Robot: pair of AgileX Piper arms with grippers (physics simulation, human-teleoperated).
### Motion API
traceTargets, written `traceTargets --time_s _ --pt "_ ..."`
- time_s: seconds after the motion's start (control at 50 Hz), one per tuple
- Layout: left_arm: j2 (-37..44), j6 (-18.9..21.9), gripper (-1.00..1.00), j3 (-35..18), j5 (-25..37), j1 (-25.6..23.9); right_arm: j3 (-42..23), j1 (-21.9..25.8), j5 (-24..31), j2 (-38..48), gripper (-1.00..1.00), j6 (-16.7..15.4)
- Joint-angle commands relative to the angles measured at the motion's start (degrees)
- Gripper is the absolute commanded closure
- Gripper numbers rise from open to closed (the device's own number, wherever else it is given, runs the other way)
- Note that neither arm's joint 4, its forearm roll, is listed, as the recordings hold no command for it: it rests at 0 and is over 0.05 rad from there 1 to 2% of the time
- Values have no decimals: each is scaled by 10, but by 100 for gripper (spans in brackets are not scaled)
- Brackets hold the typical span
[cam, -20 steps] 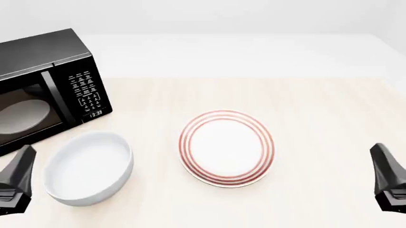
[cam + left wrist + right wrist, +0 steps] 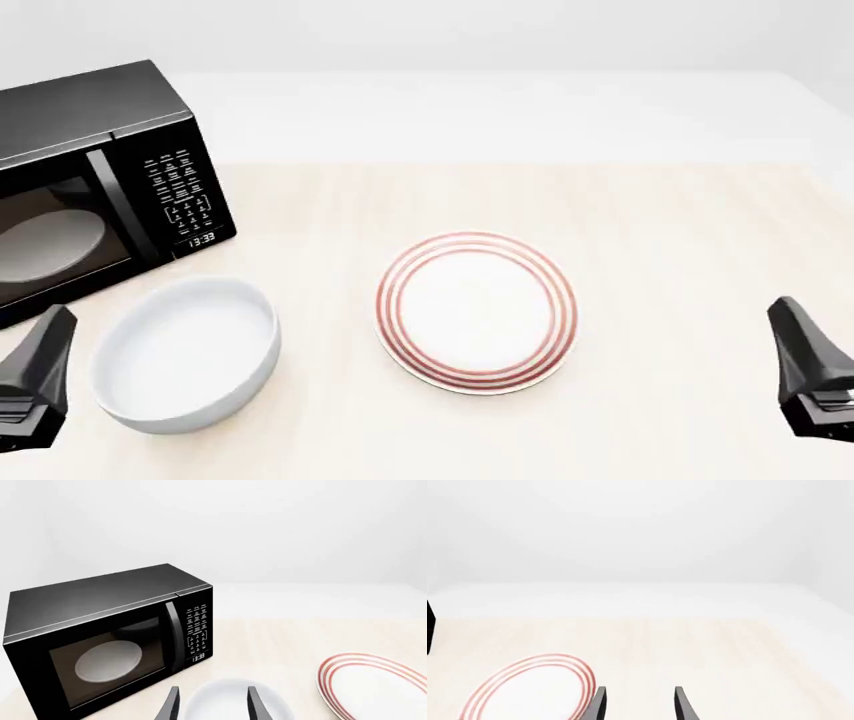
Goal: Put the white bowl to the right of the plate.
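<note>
White bowl [image 2: 187, 354] near the worktop's [image 2: 667, 240] left edge, beside the plate [image 2: 477, 311] at mid-worktop.
Left gripper [image 2: 211, 705] spread wide to the left of the bowl, holding nothing; right gripper [image 2: 639, 705] likewise spread, empty, near the right edge.

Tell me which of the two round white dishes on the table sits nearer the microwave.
The white bowl: deep, plain and unmarked, it sits just in front of the black microwave. The plate is flat, red-ringed and farther right.
</note>
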Motion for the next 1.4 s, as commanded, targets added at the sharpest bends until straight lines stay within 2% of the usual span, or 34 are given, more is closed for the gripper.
traceTargets --time_s 0.02,0.1,0.14,0.2,0.26,0.34,0.44,0.5,0.62,0.64,0.7,0.74,0.76,0.88,0.9,1.0,1.04,1.06,1.12,1.16,1.4 --pt "0 0 -100 0 0 0 -2 51 -38 56 -100 -22" --pt "0 0 -100 0 0 0 0 77 -195 230 -100 -35" --pt "0 0 -100 0 0 0 -23 102 -236 301 -100 -47" --pt "0 0 -100 0 0 0 -53 121 -235 336 -100 -50" --pt "0 0 -100 0 0 0 -105 154 -244 402 -100 -74" --pt "0 0 -100 0 0 0 -156 186 -227 446 -100 -93" --pt "0 0 -100 0 0 0 -227 217 -214 543 -100 -92" --pt "0 0 -100 0 0 0 -255 242 -205 571 -100 -92" --pt "0 0 -100 0 0 0 -344 275 -144 651 -100 -81" --pt "0 0 -100 0 0 0 -359 290 -139 654 -100 -91" --pt "0 0 -100 0 0 0 -390 316 -121 675 -100 -95" --pt "0 0 -100 0 0 0 -428 323 -90 713 -100 -86" --pt "0 0 -100 0 0 0 -429 339 -95 707 -100 -82" --pt "0 0 -100 0 0 0 -496 376 -50 747 -100 -84" --pt "0 0 -100 0 0 0 -521 402 -31 775 -100 -72" --pt "0 0 -100 0 0 0 -562 418 -10 810 -100 -68" --pt "0 0 -100 0 0 0 -579 419 1 823 -100 -77" --pt "0 0 -100 0 0 0 -592 426 10 828 -100 -67" --pt "0 0 -100 0 0 0 -618 442 29 848 -100 -68" --pt "0 0 -100 0 0 0 -632 450 37 861 -100 -75" --pt "0 0 -100 0 0 0 -692 474 71 913 -100 -68"
